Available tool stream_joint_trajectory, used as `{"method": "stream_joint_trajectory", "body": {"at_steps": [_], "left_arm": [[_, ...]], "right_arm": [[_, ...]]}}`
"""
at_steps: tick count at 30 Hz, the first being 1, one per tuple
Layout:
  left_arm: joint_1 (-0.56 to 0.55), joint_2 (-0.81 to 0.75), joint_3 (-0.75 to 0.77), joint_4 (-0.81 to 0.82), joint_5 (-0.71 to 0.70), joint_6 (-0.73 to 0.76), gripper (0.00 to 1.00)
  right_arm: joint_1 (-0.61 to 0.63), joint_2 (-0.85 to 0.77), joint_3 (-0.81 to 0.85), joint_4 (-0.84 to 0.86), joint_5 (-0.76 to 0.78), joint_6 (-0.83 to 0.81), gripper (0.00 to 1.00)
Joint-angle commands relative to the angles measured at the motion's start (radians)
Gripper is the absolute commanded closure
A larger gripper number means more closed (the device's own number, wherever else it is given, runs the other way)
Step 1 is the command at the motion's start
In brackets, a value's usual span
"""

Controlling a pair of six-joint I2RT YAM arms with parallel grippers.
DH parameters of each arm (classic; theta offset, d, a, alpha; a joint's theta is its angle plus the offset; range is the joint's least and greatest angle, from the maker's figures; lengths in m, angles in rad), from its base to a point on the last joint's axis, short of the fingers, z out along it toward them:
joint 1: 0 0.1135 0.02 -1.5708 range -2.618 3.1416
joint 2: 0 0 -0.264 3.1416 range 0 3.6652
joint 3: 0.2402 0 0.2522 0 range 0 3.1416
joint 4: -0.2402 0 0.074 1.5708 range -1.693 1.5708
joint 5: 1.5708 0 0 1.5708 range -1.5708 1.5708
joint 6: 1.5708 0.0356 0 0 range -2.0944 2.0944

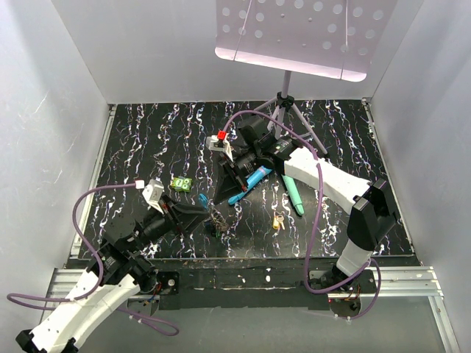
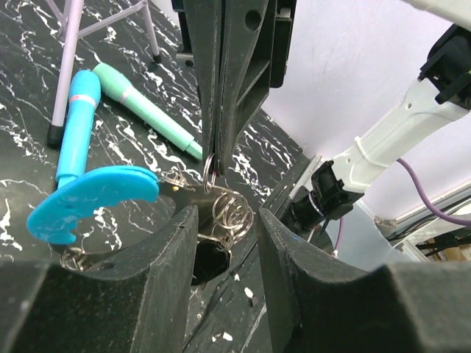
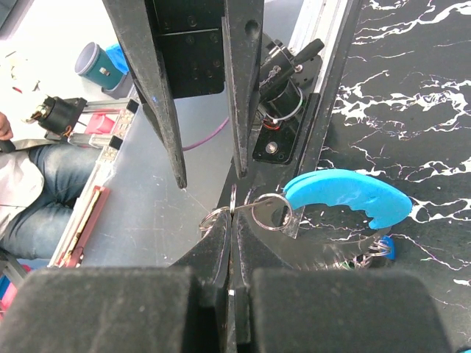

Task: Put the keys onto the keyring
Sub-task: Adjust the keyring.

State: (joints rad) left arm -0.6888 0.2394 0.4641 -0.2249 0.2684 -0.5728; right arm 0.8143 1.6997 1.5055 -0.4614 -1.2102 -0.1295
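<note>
**Keyring pinched and presented; loose key not yet threaded**

Surface (image 1: 147, 140): flat black sheet with white marble veining, matte.

Two smooth plastic sticks lay behind the right end effector (image 2: 213, 151), one mint (image 2: 147, 107) and one sky blue (image 2: 77, 125). Both were rounded cylinders and played no part in this step.

The keyring (image 2: 229, 213) hung between the two end effectors. It was a cluster of thin, shiny, grey steel split rings linked like a chain, plus a flat, bright blue plastic crescent (image 3: 346, 200) with a scalloped inner edge.

- **Right end effector:** jaws fully closed, pinching one thin steel loop edge-on at the tips.
- **Left end effector** (image 3: 210, 179): jaws part-way apart, with broad black foam-faced pads either side of the ring cluster. It gripped nothing that I could see.

**Keys**
- The yellow-headed key (image 1: 277, 221) lay on the surface, well off to the side of the right end effector and clear of the ring.
- A green block with white markings, not a key, lay beyond the left end effector, also loose. It was small.

**Judgement:** early stage. The ring was held and steadied, but at least the yellow-headed key remained to be fetched and threaded. Could not tell whether any key already hung under the blue crescent, as that area was hidden.
</note>
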Motion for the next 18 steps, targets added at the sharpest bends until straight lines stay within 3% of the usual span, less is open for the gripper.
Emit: {"method": "stream_joint_trajectory", "body": {"at_steps": [1, 10, 18], "left_arm": [[0.006, 0.023, -0.028, 0.219, 0.012, -0.009, 0.64], [0.006, 0.110, -0.019, 0.256, 0.014, 0.002, 0.70], [0.006, 0.035, -0.010, 0.136, -0.032, 0.013, 0.71]], "right_arm": [[-0.004, -0.052, -0.005, 0.078, -0.035, 0.047, 0.99], [-0.004, -0.055, -0.011, 0.087, -0.040, 0.054, 0.99], [-0.006, -0.052, -0.011, 0.096, -0.045, 0.064, 0.99]]}}
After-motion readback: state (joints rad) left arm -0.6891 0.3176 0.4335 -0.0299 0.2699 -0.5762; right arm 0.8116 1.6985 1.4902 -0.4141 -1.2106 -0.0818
